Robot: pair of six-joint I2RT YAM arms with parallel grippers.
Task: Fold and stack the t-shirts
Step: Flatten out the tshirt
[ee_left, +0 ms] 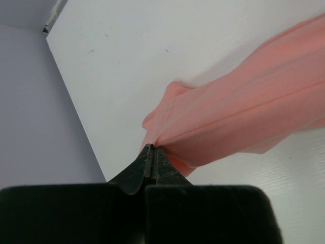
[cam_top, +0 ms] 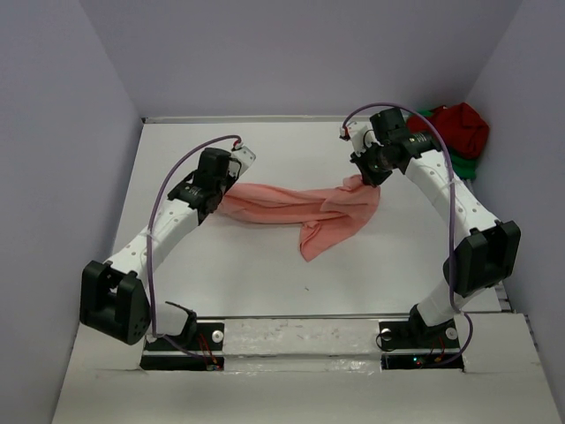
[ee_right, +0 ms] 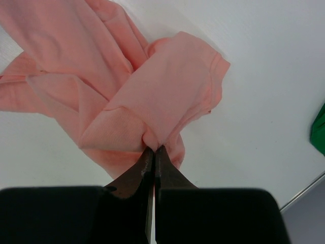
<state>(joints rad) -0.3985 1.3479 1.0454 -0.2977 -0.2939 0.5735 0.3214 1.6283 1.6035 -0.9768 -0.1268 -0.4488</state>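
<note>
White surface (cam_top: pixel 265 283), smooth and marked by a few small dark specks, fills the floor of a booth closed in by pale lilac walls (cam_top: pixel 62 132) on three sides. The salmon-pink shirt (cam_top: pixel 296 208) is bunched into a long rope across the middle of the surface. It spans from the left arm (cam_top: pixel 168 225) to the right arm (cam_top: pixel 441 185), and a loose flap trails toward the near edge right of centre.

In the far right corner the dark red shirt (cam_top: pixel 459 128) sits in a heap on the bright green shirt (cam_top: pixel 466 166), of which only thin edges show. A sliver of green is cut off at the right edge of the right wrist view.

From above, both sets of jaws are hidden under their own wrists. The left wrist view shows the left jaws pressed fully together on a gathered end of the salmon-pink cloth, which is held well above the surface there. The right jaws are likewise closed tight, pinching a fold beside a hemmed edge of the same shirt.
</note>
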